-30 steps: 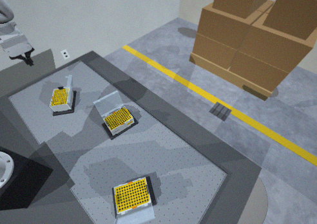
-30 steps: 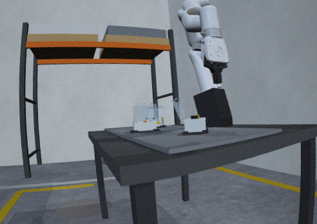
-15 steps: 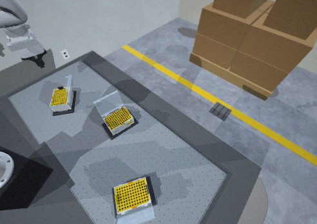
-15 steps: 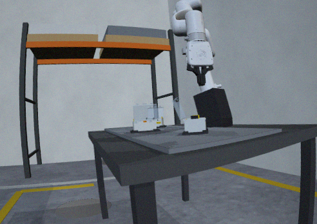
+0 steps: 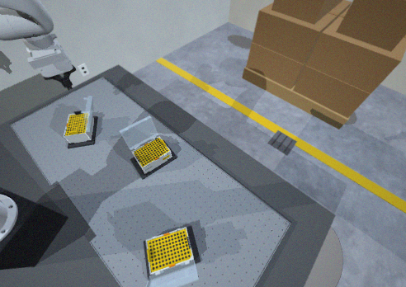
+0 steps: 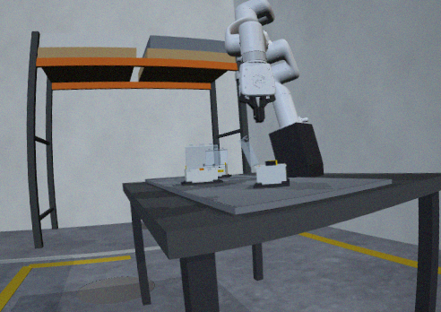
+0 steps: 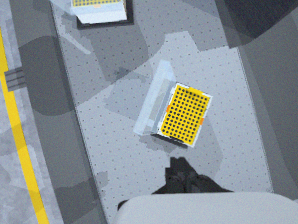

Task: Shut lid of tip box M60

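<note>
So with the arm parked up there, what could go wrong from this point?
No sticker is readable in any view, so the shut gripper, high above the mat, could head for the wrong tip box. Each box sits loose on its plate; an off-centre push on the middle box's lid might slide it off its locators. The far box's lid stands near-vertical, easy to clip in passing.

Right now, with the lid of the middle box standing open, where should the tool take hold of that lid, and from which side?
Probably the free top edge of the lid, coming from above on the hinge side. It leans back from the middle box, so that edge stands exposed. The tool is shut and holds nothing, so it could push the lid down rather than pinch it.
</note>
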You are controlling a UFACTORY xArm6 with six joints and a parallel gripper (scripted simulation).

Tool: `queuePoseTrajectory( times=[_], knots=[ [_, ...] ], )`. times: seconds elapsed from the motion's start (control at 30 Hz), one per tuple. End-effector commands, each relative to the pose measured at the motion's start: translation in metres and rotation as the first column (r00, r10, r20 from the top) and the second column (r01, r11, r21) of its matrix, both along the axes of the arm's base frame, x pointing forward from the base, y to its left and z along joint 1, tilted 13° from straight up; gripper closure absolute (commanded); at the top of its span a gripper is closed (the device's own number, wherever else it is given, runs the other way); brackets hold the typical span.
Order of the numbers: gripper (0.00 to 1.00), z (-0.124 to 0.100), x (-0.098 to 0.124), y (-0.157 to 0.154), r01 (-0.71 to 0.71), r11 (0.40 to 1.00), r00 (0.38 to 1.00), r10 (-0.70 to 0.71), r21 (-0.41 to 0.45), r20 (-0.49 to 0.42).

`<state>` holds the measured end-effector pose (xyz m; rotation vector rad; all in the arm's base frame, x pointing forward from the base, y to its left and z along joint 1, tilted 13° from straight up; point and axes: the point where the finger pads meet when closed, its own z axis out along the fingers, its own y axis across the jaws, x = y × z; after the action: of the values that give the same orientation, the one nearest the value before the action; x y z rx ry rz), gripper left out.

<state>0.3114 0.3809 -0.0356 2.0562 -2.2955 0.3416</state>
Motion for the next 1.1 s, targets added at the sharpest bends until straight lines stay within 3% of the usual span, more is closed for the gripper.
queuePoseTrajectory(
  times=[0.0,0.2,0.43,0.8,1.07],
  knots=[
    [1.00,0.007,0.014,-0.015,-0.001,1.000,1.000,0.001,0.005,0.003],
    [1.00,0.013,0.032,-0.037,-0.001,1.000,1.000,0.001,0.005,0.003],
    [1.00,0.013,0.032,-0.037,-0.001,1.000,1.000,0.001,0.005,0.003],
    [1.00,0.025,0.045,-0.089,0.347,0.936,0.934,-0.351,0.059,0.062],
    [1.00,0.031,0.052,-0.118,0.350,0.935,0.933,-0.354,0.059,0.062]
  ],
)
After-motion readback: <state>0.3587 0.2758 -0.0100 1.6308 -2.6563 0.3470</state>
